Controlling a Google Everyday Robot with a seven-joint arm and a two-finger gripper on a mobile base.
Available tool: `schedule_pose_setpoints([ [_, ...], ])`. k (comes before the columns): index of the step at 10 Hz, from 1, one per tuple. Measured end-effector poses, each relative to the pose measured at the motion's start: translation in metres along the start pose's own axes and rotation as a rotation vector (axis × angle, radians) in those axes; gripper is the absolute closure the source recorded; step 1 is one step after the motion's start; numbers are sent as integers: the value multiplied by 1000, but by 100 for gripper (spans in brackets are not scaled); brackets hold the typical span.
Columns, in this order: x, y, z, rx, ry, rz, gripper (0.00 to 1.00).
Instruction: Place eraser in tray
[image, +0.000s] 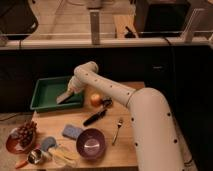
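Observation:
The green tray (46, 89) lies at the table's back left. My gripper (64, 97) hangs from the white arm (107, 90) and reaches down over the tray's right half, its tip well above the tray floor. A pale beige-grey elongated shape at the tip may be the eraser, but I cannot tell it apart from the gripper itself. No separate eraser shows on the table or elsewhere in the tray.
An orange fruit (95, 99) and a black tool (95, 116) lie just right of the tray. In front are a fork (117, 131), a purple bowl (91, 144), a blue-grey pad (72, 131), grapes on a plate (25, 135) and a metal cup (35, 156).

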Motion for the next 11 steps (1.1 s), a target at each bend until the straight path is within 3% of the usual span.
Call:
schedule_pose_setpoints([
  [2, 0, 1, -1, 2, 1, 3, 63],
  [6, 1, -6, -2, 28, -1, 11, 23],
  [11, 0, -26, -2, 102, -48, -30, 20],
])
